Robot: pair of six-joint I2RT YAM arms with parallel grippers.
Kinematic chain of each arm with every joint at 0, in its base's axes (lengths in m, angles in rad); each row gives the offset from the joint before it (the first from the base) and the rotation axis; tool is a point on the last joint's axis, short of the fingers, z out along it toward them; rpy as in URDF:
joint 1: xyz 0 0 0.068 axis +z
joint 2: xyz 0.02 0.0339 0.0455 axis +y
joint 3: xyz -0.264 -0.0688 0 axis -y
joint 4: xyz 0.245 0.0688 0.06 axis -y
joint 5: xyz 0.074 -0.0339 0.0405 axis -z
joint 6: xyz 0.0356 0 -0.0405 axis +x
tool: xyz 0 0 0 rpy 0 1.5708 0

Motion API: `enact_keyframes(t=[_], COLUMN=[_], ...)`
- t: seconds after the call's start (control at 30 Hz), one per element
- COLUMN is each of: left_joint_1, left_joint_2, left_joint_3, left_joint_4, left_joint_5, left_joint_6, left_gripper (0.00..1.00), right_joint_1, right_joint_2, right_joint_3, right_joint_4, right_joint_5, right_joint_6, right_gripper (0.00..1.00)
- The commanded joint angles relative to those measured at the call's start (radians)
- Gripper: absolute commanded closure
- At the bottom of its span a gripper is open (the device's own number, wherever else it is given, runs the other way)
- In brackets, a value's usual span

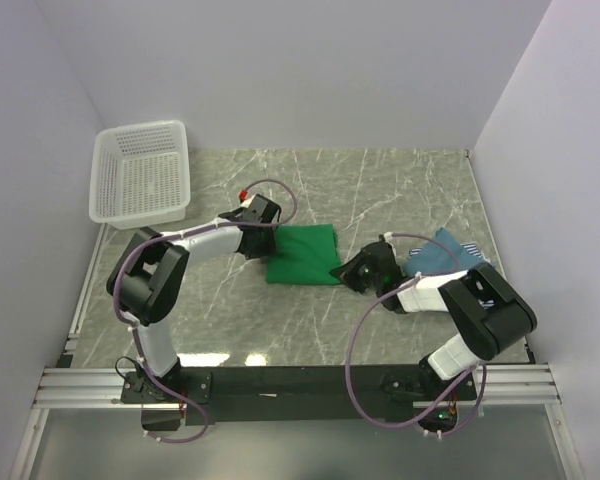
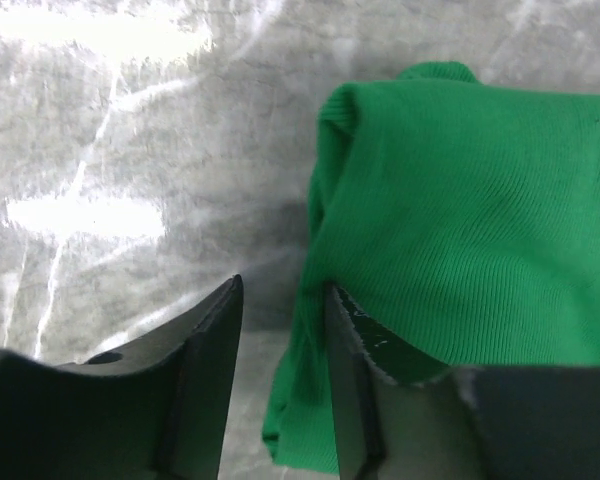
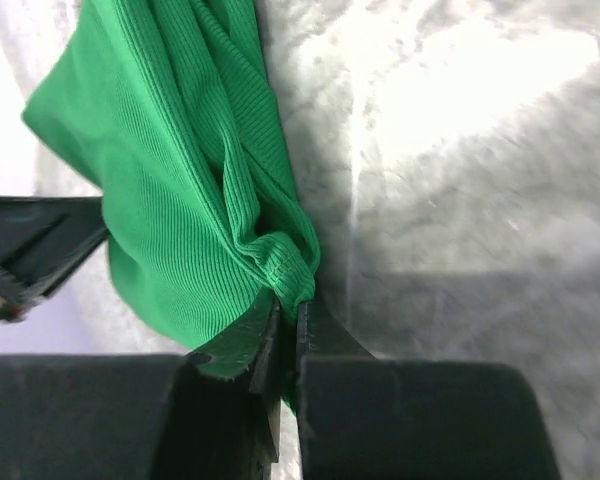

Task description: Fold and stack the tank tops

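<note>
Right jaws pinching corner of green top [image 1: 302,255], left jaws parted, long axis crosswise.

The right gripper [image 3: 288,318] is pinching a bunched edge of the green top [image 3: 170,190] between its nearly touching fingertips. The ribbed cloth is fanning up and leftward from the pinch over the grey marbled table [image 3: 460,230], which is glaring white in patches. A black toothed part [image 3: 25,260] is poking in from the left edge, beside the cloth.
</note>
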Motion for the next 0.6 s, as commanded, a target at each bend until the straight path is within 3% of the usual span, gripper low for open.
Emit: enact_keyframes(t=[0.0,0.2,0.23,0.37,0.57], left_joint_1=[-0.001,-0.066,-0.080,-0.109,-0.143], left_joint_2=[-0.090,-0.196,-0.201,-0.184,-0.092], left_joint_3=[0.011,0.030,0.029,0.007,0.021], left_joint_4=[-0.021,-0.054,-0.047,-0.004,0.000], left_joint_5=[0.016,-0.011,0.001,0.076,0.078], left_joint_6=[0.020,-0.006,-0.008,-0.006,0.007], left_gripper=[0.55,0.52,0.53,0.53,0.55], right_joint_1=[0.043,0.175,0.209,0.224,0.189], right_joint_2=[-0.054,-0.131,-0.146,-0.195,-0.336], right_joint_3=[-0.025,-0.025,-0.027,-0.037,-0.037], right_joint_4=[-0.247,-0.305,-0.310,-0.362,-0.488], right_joint_5=[0.135,0.184,0.190,0.228,0.296], right_joint_6=[-0.061,0.005,0.003,-0.020,-0.092], right_gripper=[1.00,0.97,0.80,0.41,0.33])
